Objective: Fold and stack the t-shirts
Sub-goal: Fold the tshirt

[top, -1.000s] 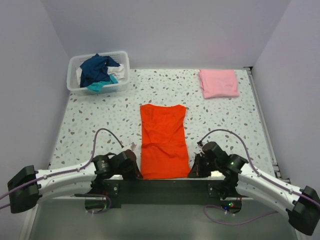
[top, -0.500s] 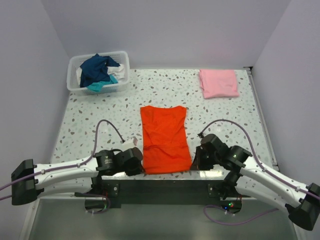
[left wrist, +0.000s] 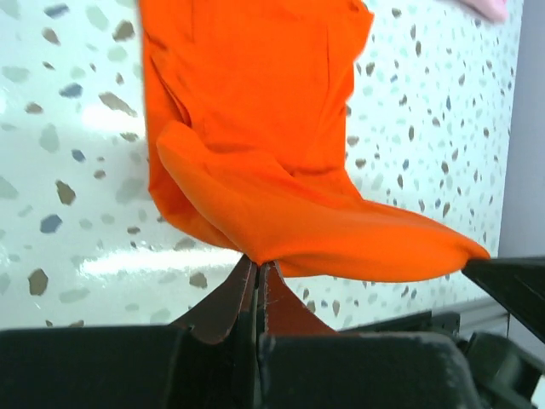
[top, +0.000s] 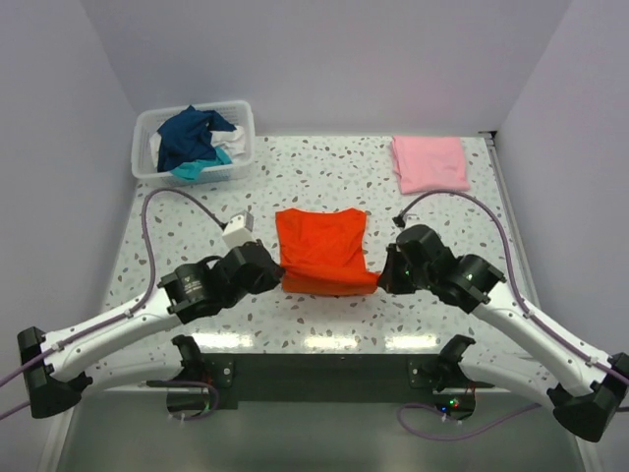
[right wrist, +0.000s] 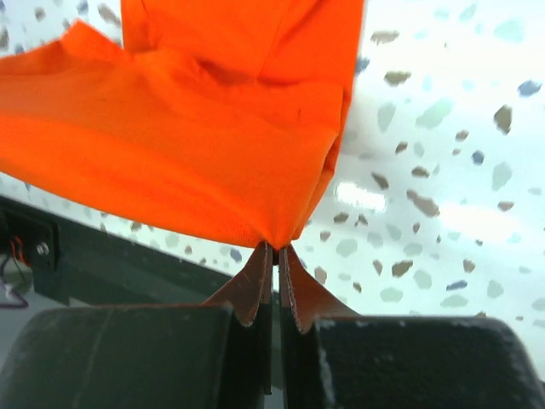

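**Hem of the orange-red t-shirt (top: 321, 241) carried halfway over**

In the last second both arms have swung forward from the near edge, lifting the hem off the surface (top: 197, 226) and over the shirt's body. The left hand (left wrist: 258, 266) and right hand (right wrist: 276, 249) are each pinched tight on a hem corner, with cloth sagging between them. The fold looks half made, short of the collar. The folded pink t-shirt (top: 429, 163) lies well apart at far right. The basket (top: 144, 128) holding the remaining t-shirts (top: 192, 133) sits far left. Nothing appears to block the path.
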Available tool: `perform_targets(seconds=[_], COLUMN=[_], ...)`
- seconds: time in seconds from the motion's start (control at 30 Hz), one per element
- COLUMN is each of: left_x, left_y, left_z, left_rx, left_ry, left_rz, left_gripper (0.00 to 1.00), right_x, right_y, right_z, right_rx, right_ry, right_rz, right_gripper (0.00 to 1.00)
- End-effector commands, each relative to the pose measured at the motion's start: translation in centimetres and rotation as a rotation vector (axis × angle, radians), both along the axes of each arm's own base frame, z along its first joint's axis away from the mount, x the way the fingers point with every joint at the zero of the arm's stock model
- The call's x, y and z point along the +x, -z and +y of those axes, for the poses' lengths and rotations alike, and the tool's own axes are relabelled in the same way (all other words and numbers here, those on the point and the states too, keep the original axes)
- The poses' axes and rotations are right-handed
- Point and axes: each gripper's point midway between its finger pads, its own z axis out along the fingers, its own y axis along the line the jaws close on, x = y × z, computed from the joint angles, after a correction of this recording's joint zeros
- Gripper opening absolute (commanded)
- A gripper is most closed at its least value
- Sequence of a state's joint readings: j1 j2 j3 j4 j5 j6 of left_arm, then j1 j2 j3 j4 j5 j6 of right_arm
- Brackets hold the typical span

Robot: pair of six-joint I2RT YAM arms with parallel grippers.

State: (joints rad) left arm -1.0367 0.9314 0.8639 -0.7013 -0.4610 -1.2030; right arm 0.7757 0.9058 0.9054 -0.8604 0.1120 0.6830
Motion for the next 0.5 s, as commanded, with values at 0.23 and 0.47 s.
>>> perform_targets(seconds=[0.23,0.47], left_x=[7.9,12.3], left_y=[-3.0,-1.7], left_z=[1.6,2.3], left_rx=[0.121,0.118], left_ry=[-0.052,-0.060], left_rz=[-0.136,-0.105], left_gripper=[0.00,0.00], right_x=[7.4,10.8], right_y=[-5.2,-5.7], right_z=[1.6,2.4], right_rx=[0.103,0.132], right_ry=[0.011,0.050], right_rz=[-0.190,-0.202], right_gripper=[0.00,0.00])
